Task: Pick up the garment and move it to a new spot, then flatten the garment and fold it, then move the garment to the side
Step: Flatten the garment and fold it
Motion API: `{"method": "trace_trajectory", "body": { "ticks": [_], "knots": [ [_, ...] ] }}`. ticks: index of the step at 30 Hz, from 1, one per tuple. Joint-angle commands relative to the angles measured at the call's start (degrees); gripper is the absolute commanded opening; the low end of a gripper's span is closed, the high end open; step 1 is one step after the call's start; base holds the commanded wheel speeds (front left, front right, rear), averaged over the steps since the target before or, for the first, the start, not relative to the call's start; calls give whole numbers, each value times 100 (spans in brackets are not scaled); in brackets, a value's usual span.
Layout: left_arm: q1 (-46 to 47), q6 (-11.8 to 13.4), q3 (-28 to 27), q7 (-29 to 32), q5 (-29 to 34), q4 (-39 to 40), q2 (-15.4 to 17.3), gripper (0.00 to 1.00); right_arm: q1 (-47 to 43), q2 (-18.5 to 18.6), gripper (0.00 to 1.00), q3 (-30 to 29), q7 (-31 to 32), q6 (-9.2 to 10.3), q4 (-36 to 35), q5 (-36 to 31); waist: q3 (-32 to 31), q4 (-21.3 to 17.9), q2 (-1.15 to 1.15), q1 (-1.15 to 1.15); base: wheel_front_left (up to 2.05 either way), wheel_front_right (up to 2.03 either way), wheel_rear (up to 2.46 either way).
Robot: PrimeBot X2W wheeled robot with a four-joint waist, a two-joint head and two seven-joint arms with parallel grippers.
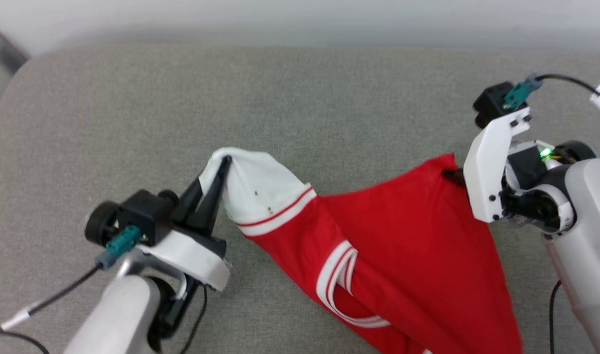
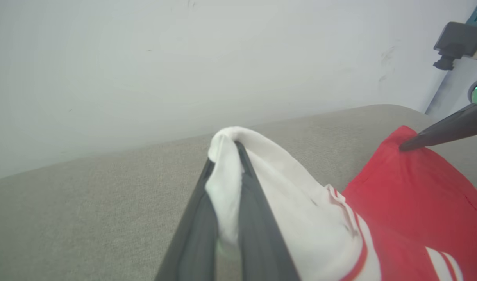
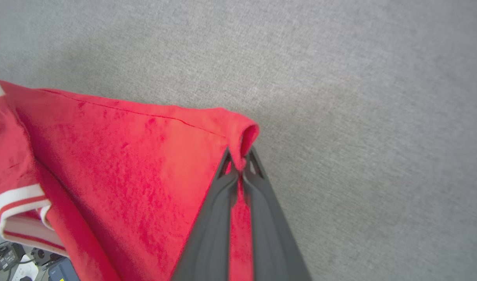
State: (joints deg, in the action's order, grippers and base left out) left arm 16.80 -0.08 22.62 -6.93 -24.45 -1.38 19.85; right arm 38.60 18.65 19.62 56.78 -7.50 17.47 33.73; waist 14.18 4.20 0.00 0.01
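L hand (image 1: 224,164) & R hand (image 1: 451,174) each pinch 1 garment (image 1: 403,236).

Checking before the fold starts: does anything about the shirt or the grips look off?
The garment hangs bunched and uneven: the left gripper pinches the white sleeve at its tip, the right gripper a red corner. Small dark specks dot that sleeve; stains or holes, I cannot tell.
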Motion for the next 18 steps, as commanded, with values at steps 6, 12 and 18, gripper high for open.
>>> {"method": "trace_trajectory", "body": {
  "ticks": [6,12,18],
  "knots": [
    [811,-156,-36,406,232,448,367,0,280,72,0,-279,-449,2,-44,-78,-732,-255,0,-1,0,0,0],
    [1703,-376,-45,841,151,537,481,0,633,46,0,-586,-747,2,-84,-215,-1043,-422,0,-1,0,0,0],
    [2824,-487,-214,1093,-81,-83,362,0,1181,-6,0,-983,-1086,2,15,-460,-946,-501,0,-1,0,0,0]
  ]
}}
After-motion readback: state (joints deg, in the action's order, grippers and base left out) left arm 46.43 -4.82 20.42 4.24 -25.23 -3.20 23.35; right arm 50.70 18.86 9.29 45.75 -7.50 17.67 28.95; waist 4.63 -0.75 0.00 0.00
